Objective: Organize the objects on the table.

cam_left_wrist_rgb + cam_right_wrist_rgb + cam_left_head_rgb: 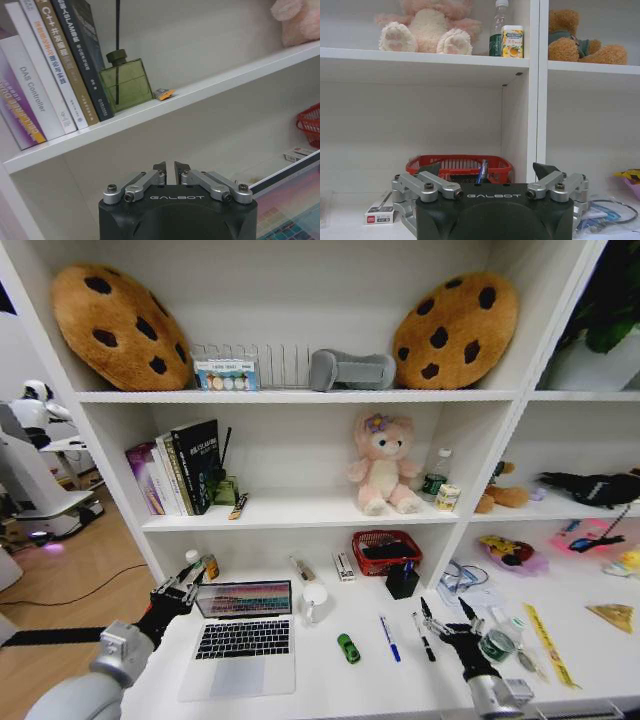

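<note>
**Hovering over the cluttered desk**

Both grippers are held above the table — the right gripper [447, 615] spread wide near the green-labelled can [495, 645], the left gripper [187, 583] pinched closed at the silver laptop's [240, 640] rear-left corner. Between them lie the toy car [348, 648] and pens [389, 638].

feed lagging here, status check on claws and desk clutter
Left claw shut, at laptop screen's left corner. Right claw open, empty, left of can. Car, pens loose on table.
</note>
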{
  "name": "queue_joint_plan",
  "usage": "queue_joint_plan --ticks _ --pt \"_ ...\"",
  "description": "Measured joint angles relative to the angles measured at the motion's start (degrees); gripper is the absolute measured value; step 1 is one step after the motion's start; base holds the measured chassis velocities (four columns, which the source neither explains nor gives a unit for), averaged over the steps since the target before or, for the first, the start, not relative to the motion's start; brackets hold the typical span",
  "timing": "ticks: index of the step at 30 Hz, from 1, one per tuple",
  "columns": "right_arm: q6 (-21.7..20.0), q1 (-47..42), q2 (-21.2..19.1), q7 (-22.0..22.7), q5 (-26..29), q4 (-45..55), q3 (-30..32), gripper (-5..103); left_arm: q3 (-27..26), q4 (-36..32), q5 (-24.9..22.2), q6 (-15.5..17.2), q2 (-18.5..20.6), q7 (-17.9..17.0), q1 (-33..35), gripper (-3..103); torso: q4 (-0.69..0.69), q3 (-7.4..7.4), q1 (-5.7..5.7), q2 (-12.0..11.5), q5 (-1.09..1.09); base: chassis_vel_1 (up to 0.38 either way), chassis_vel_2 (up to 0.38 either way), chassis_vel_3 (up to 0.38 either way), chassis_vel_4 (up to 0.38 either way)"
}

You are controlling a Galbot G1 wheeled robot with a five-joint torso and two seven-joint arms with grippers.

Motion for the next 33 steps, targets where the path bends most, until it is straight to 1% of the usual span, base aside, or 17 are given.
queue_joint_plan --ticks 1,2,3,4,6,7,10,13,15,17,18,20,21,23,24,26,33 --pt "0.00 0.00 0.00 0.00 0.00 0.00 0.00 100 0.00 0.00 0.00 0.00 0.00 0.00 0.00 11 0.00 0.00 0.00 0.00 0.00 0.000 0.000 0.000 0.000" --pt "0.14 -0.06 0.28 0.02 -0.09 -0.14 -0.10 100 0.04 0.27 -1.19 0.14 2.61 0.00 -0.48 11 0.00 0.00 0.00 0.00 -0.01 0.000 0.000 0.000 0.000" --pt "0.32 -0.08 0.57 0.05 -0.20 -0.32 -0.21 100 0.31 0.61 -1.96 0.22 5.33 -0.01 -1.05 5 -0.02 0.00 0.00 0.00 0.01 0.000 0.000 0.000 0.000" --pt "0.32 -0.08 0.57 0.05 -0.20 -0.32 -0.21 100 0.31 0.61 -1.96 0.22 5.33 -0.01 -1.05 5 -0.02 0.00 0.00 0.00 0.01 0.000 0.000 0.000 0.000" --pt "0.45 0.09 0.73 0.23 -0.19 -0.68 -0.60 100 0.77 1.02 -2.75 0.30 9.32 0.17 -1.30 1 -0.05 0.00 0.00 0.00 0.01 0.000 0.000 0.000 0.000" --pt "0.53 0.49 0.68 0.36 -0.11 -1.03 -0.93 100 1.18 1.54 -3.19 0.36 12.00 0.42 -1.29 0 -0.01 0.00 0.00 0.00 0.01 0.000 0.000 0.000 0.000" --pt "0.61 0.54 0.64 0.40 -0.03 -1.24 -1.06 100 1.39 1.93 -3.47 0.37 13.16 0.47 -1.28 0 0.00 0.00 0.00 0.00 0.01 0.000 0.000 0.000 0.000" --pt "1.53 0.40 0.65 0.48 0.07 -2.46 -1.24 100 2.08 3.64 -6.48 0.66 17.87 0.44 -0.83 0 0.00 0.00 -0.01 0.00 0.00 0.000 0.000 0.000 0.000" --pt "1.70 0.34 0.76 0.50 0.05 -2.63 -1.27 100 2.08 4.20 -6.90 0.66 18.84 0.48 -0.83 0 -0.01 0.00 -0.01 0.00 0.00 0.000 0.000 0.000 0.000" --pt "1.98 0.22 1.46 0.59 -0.07 -2.98 -1.51 100 1.86 5.87 -9.28 0.65 22.66 0.90 -1.07 0 0.00 0.00 -0.01 0.00 -0.01 0.000 0.000 0.000 0.000" --pt "1.98 0.22 1.46 0.59 -0.07 -2.98 -1.51 100 1.86 5.87 -9.28 0.65 22.66 0.90 -1.07 0 0.00 0.00 -0.01 0.00 -0.01 0.000 0.000 0.000 0.000" --pt "2.07 0.23 2.01 0.69 -0.22 -3.22 -1.88 100 1.34 6.82 -11.70 0.58 26.87 1.44 -1.59 0 -0.01 0.00 -0.01 0.00 0.01 0.000 0.000 0.000 0.000" --pt "2.07 0.23 2.01 0.69 -0.22 -3.22 -1.88 100 1.34 6.82 -11.70 0.58 26.87 1.44 -1.59 0 -0.01 0.00 -0.01 0.00 0.01 0.000 0.000 0.000 0.000" --pt "2.24 0.54 2.43 0.75 -0.30 -3.77 -2.37 100 1.15 7.98 -13.22 0.30 31.67 2.03 -1.90 0 -0.03 0.00 -0.01 -0.01 0.02 0.000 0.000 0.000 0.000" --pt "2.24 0.54 2.43 0.75 -0.30 -3.77 -2.37 100 1.15 7.98 -13.22 0.30 31.67 2.03 -1.90 0 -0.03 0.00 -0.01 -0.01 0.02 0.000 0.000 0.000 0.000" --pt "2.39 0.72 2.49 0.87 -0.22 -4.03 -2.39 100 1.34 8.95 -13.26 -0.04 34.32 2.55 -1.38 0 -0.02 0.00 0.00 0.00 0.02 0.000 0.000 0.000 0.000" --pt "2.65 0.97 2.30 1.26 0.09 -4.53 -2.13 100 2.41 9.39 -12.44 -0.30 35.97 3.29 0.18 0 0.00 0.00 -0.01 0.00 0.00 0.000 0.000 0.000 0.000"
